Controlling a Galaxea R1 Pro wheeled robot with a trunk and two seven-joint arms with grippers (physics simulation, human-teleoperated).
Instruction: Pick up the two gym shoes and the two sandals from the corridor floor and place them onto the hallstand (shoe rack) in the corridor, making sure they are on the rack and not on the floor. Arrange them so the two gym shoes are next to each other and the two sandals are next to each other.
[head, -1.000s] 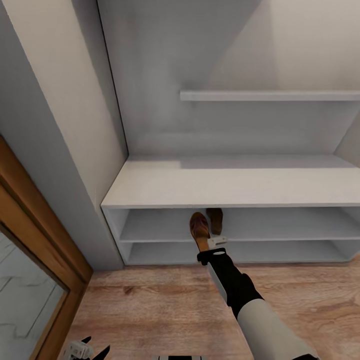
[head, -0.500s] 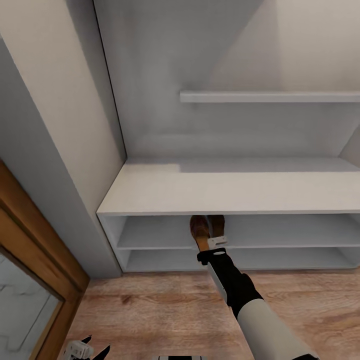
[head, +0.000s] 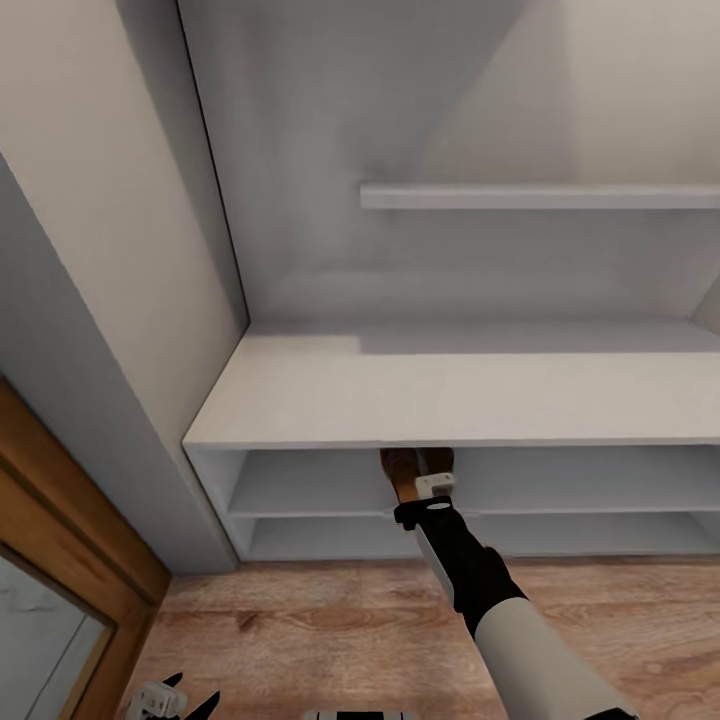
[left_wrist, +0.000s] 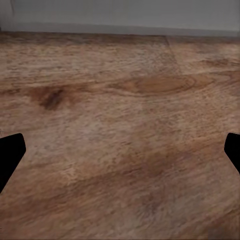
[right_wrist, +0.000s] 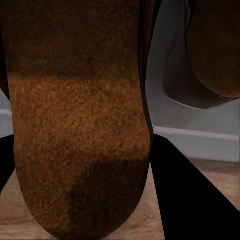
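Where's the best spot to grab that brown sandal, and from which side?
Judging by its pose, the heel end, from the open corridor side: the right tool holds the sandal there, toe pointing into the rack, beside the other sandal.

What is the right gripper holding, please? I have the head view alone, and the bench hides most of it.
Observer: The right gripper is shut on a brown sandal, one finger at each side.
Operator: Is the other sandal near?
Observer: Yes, the second sandal shows just beside it, apart, inside the hallstand.
Operator: And the left gripper?
Observer: The left gripper is open above the corridor floor.
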